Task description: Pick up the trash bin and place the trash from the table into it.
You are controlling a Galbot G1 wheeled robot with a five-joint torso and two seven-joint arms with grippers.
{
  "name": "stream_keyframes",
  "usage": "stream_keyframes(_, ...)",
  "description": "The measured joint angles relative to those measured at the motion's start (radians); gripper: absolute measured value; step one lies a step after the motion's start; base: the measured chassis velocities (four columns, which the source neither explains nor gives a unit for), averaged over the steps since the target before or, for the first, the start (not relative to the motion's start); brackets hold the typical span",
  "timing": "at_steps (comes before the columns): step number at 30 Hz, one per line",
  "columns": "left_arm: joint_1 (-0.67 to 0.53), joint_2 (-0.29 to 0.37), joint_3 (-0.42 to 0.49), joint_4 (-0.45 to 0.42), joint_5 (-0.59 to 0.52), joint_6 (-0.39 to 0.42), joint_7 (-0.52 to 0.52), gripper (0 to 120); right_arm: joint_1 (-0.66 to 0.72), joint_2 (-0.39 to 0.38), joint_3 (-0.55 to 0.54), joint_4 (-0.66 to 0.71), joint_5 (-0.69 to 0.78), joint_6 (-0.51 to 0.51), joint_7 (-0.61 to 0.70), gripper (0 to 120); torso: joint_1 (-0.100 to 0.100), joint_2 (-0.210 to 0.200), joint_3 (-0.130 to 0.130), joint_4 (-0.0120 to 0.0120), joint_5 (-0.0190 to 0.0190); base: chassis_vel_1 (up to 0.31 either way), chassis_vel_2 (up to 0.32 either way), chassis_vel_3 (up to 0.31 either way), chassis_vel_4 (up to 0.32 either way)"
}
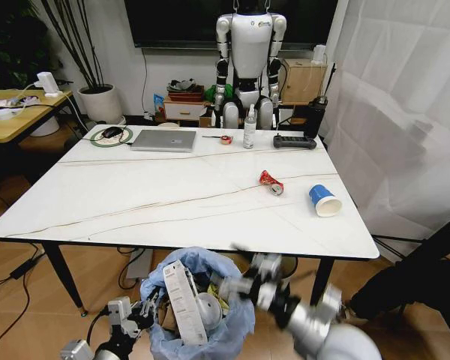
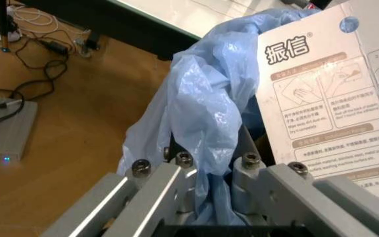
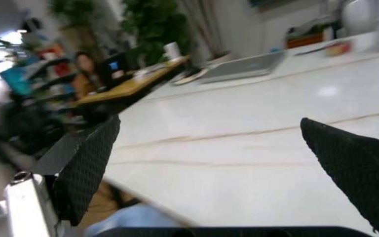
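The trash bin (image 1: 236, 321), lined with a puffy light-blue bag (image 2: 203, 98), stands on the floor just in front of the table's near edge. My left gripper (image 1: 144, 311) (image 2: 209, 165) is shut on its bagged rim. A white printed carton (image 1: 181, 300) (image 2: 337, 94) and crumpled paper stick out of the bin. On the white marble table (image 1: 172, 187) (image 3: 255, 143) lie a crushed red can (image 1: 271, 182) and a blue-white cup (image 1: 325, 200) on its side, at the right. My right gripper (image 1: 253, 271) (image 3: 209, 128) is moving fast, open, at the near edge, by the bin, holding nothing.
At the table's far side are a grey laptop (image 1: 163, 139), a spray bottle (image 1: 249, 127), a tape roll (image 1: 226, 139), a black device (image 1: 295, 141) and a mouse on a round pad (image 1: 111, 135). A humanoid robot (image 1: 249, 60) stands behind. A wooden desk (image 1: 15, 112) is left, a white curtain (image 1: 405, 112) right.
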Motion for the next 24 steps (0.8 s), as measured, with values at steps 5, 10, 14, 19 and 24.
stream_keyframes(5,0.002,-0.001,-0.005,-0.007,0.0,-0.001,0.001,1,0.11,0.001,0.126,-0.111,0.058,-0.139,0.129,100,0.0,0.0,0.0,-0.0001,-0.0002,0.0,0.0,0.0,0.0)
stream_keyframes(10,0.0,-0.005,-0.004,-0.008,0.0,-0.001,0.001,1,0.154,0.013,0.177,-0.168,0.123,-0.276,0.211,100,0.0,0.0,0.0,-0.0001,-0.0002,0.0,0.0,0.0,0.0)
stream_keyframes(14,-0.001,-0.01,-0.004,-0.01,0.001,-0.001,0.001,1,0.193,0.025,0.196,-0.245,0.147,-0.327,0.24,100,0.0,0.0,0.0,-0.0001,-0.0001,0.0,0.0,0.0,0.0)
stream_keyframes(19,0.002,-0.011,-0.008,-0.012,0.002,-0.002,0.001,1,0.217,0.032,0.205,-0.293,0.158,-0.357,0.253,100,0.0,0.0,0.0,-0.0001,-0.0002,0.0,0.0,0.0,0.0)
stream_keyframes(24,0.003,-0.009,-0.011,-0.014,0.002,-0.003,0.001,1,0.228,0.04,0.218,-0.317,0.149,-0.403,0.289,99,0.0,0.0,0.0,-0.0001,-0.0002,0.0,0.0,0.0,0.0)
